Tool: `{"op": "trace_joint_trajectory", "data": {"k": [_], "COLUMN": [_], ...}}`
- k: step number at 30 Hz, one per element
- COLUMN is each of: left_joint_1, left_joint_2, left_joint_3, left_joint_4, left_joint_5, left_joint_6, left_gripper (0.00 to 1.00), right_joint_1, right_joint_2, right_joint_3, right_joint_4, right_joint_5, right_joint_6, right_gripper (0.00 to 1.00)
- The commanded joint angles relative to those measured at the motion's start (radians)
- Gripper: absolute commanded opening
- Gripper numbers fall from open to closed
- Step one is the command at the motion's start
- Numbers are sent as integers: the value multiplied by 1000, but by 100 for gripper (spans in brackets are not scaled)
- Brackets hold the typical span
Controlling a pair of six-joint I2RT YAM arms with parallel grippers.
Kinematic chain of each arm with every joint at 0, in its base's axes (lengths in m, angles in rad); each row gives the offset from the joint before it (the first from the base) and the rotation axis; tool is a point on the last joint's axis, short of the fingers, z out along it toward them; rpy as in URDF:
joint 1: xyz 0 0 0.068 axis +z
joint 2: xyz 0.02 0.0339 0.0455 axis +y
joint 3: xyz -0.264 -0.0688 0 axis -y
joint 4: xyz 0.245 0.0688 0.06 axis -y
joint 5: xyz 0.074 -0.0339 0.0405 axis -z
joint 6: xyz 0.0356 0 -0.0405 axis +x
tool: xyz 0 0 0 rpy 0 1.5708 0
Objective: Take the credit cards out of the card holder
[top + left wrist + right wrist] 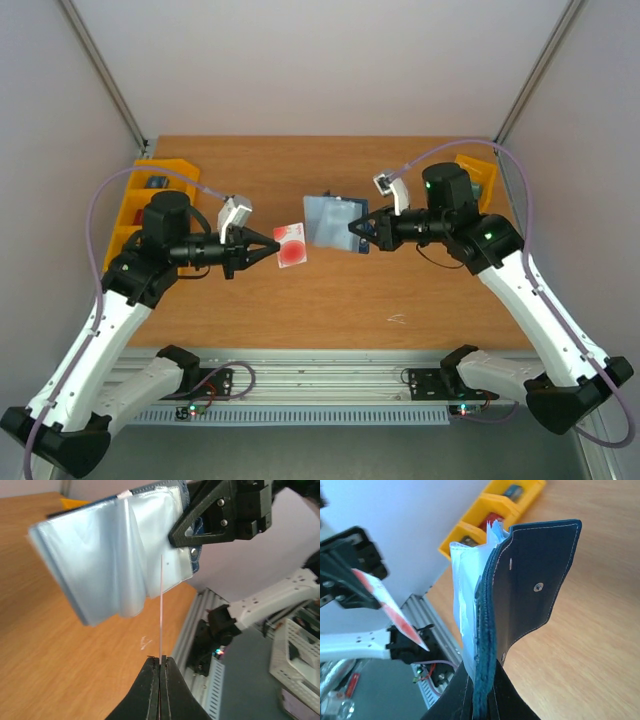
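Observation:
My left gripper point(275, 245) is shut on a pale credit card point(291, 245) with a red round mark and holds it in the air, clear of the card holder. In the left wrist view that card point(161, 605) shows edge-on, rising from the closed jaws point(160, 659). To its right, my right gripper point(353, 228) is shut on the dark navy card holder point(335, 220), also off the table. Its clear blue-grey sleeves point(110, 555) hang open toward the left arm. The right wrist view shows the navy cover point(535, 580) with metal snaps, clamped between the jaws point(484, 677). Any other card is hidden.
Yellow bins stand at the table's left edge point(138, 205) and back right point(478, 172), with small items inside. A white scuff point(397, 319) marks the wood near the front. A metal rail point(320, 375) runs along the near edge by the arm bases.

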Motion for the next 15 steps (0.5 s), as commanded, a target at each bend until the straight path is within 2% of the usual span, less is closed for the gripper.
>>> {"op": "trace_joint_trajectory", "data": {"k": [1, 4, 8, 15], "left_joint_1": [15, 46, 99, 180], "left_joint_2": [-23, -43, -70, -78], "left_joint_3": [36, 35, 17, -13], "left_joint_4": [-43, -50, -51, -19], "left_joint_5": [-199, -264, -257, -231], "left_joint_6": [38, 47, 23, -50], "left_gripper": [0, 0, 0, 0], "right_joint_1": [-19, -19, 5, 28], "right_joint_2": [80, 162, 247, 421], "right_joint_3": [-14, -46, -169, -227], "right_joint_4": [-97, -131, 8, 93], "right_joint_5": [113, 92, -56, -141], "right_joint_6": [60, 91, 162, 169], "right_gripper": [1, 1, 1, 2]}}
